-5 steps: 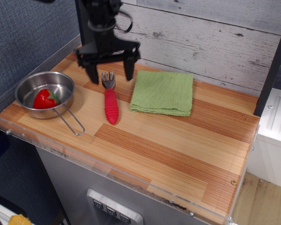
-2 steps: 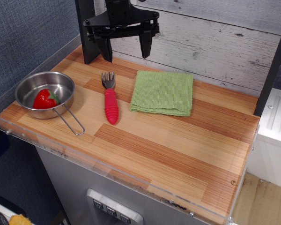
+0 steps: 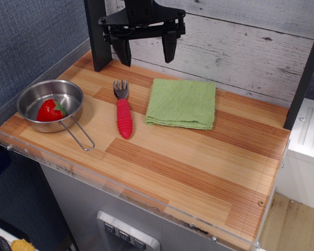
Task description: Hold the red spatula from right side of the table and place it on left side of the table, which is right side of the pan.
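Placement looks done: your red spatula [image 3: 123,115] lies flat on the desk [image 3: 199,167], at 3 o'clock of the pan [image 3: 50,105], beside the green cloth [image 3: 182,103]. Your gripper [image 3: 146,50] hangs above at 12 o'clock, jaws spread wide, holding nothing

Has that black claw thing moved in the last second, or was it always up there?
Yes. The gripper, open and empty, has lifted up and to the right; a second ago it straddled the red spatula's head, now it hangs above the green cloth's back-left corner.
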Action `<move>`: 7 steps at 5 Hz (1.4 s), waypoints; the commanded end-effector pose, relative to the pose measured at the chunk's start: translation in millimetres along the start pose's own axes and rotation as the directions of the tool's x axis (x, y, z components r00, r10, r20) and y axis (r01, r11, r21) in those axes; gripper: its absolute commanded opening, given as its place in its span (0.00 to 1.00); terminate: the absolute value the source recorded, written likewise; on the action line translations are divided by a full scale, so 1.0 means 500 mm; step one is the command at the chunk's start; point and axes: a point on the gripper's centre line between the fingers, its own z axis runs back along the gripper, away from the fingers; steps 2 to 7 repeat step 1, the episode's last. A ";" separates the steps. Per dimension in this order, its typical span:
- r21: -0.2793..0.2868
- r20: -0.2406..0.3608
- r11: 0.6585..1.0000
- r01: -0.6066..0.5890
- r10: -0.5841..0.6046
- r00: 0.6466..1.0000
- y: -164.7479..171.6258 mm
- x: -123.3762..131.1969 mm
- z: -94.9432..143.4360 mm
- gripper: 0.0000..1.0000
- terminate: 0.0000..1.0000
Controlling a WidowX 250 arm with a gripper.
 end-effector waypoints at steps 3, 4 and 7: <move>-0.021 0.067 1.000 -0.002 0.003 0.998 -0.001 0.005 0.045 1.00 1.00; -0.021 0.067 1.000 -0.002 0.003 0.998 -0.001 0.005 0.045 1.00 1.00; -0.021 0.067 1.000 -0.002 0.003 0.998 -0.001 0.005 0.045 1.00 1.00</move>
